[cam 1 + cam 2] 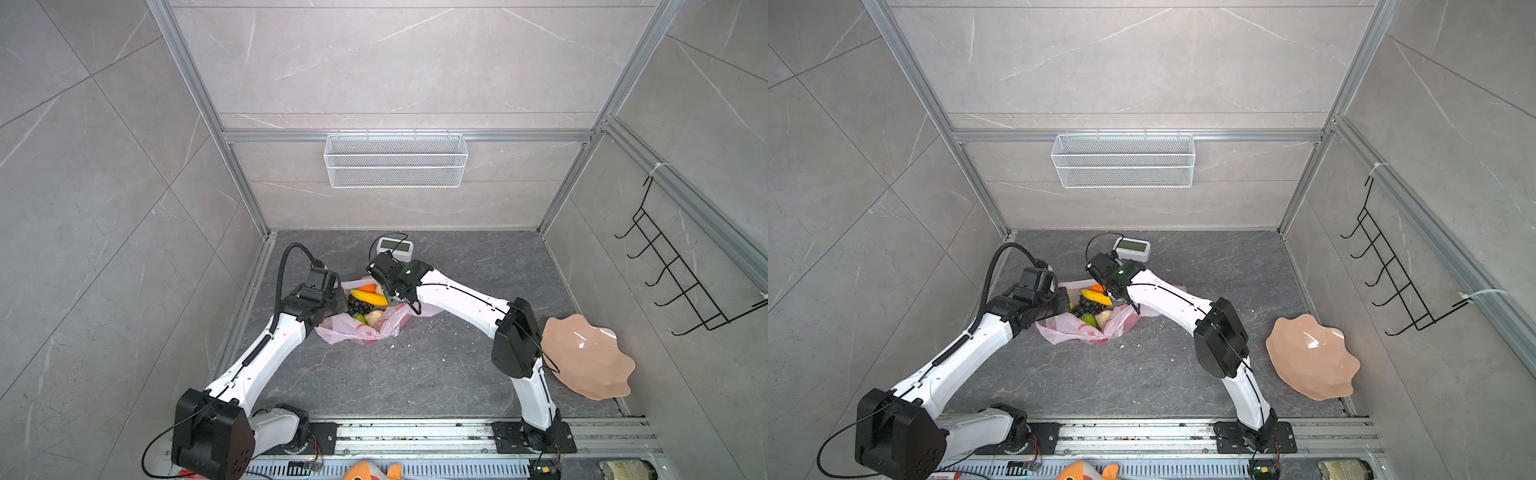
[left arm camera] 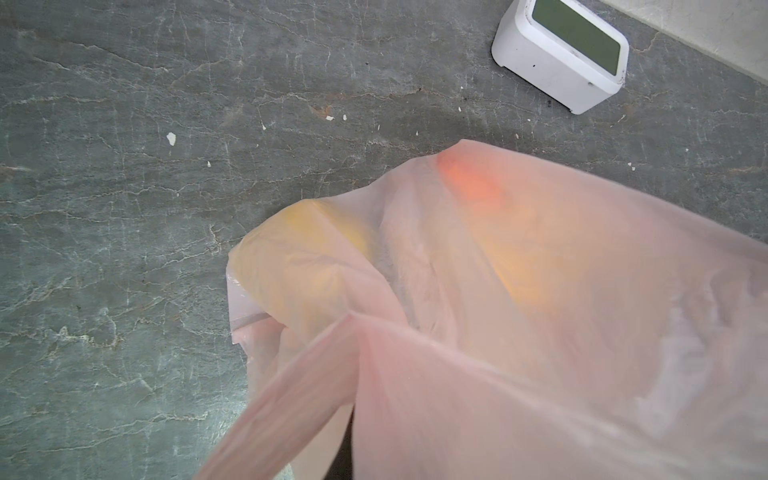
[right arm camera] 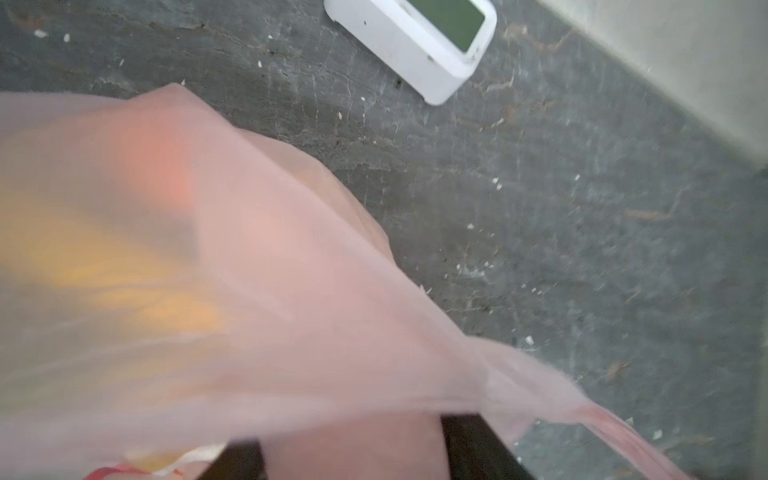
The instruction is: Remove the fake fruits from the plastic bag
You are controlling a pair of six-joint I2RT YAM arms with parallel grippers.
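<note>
Plastic bag [image 1: 345, 334] [image 1: 1063, 332]: pink, translucent, slumped on the dark stone-pattern table [image 1: 415, 374] towards the back. Its mouth is spread upward between the two arms.

The fake fruits are piled inside it, seen in both top views:
- banana [image 1: 368, 297] [image 1: 1096, 297] across the top of the pile
- orange [image 1: 368, 287] [image 1: 1098, 287] just behind the banana
- grape bunch [image 1: 358, 307] [image 1: 1090, 306] touching the banana's near side
- green fruit [image 1: 359, 319] [image 1: 1089, 319] and a beige lump [image 1: 375, 316] [image 1: 1103, 318] side by side at the front

Left gripper [image 1: 341, 302]: at the bag's left rim, mostly hidden under its own wrist. The jaws are closed. In the left wrist view a strip of bag [image 2: 498, 332] film runs taut towards the camera, so the grip is on the bag's rim (pads hidden under the film).

Right gripper [image 1: 395, 301] [image 3: 357, 453]: over the bag's right rim, pointing down. The right wrist view is blurred. Two dark fingers [image 3: 478, 449] stand apart there, with pink film between and over them, so the jaws are parted and not pinched together.

Through the film both wrist views give only orange and yellow glows — no single fruit can be made out.

Surroundings:
- white clock [image 1: 394, 247] [image 2: 552, 70] behind the bag, near it but apart
- peach scalloped bowl [image 1: 590, 361] at the table's right edge, well apart from the bag
- wire basket [image 1: 395, 160] on the back wall
- black hook rack [image 1: 673, 270] on the right wall
- orange plush toy [image 1: 370, 471] at the front, beyond the rail
</note>
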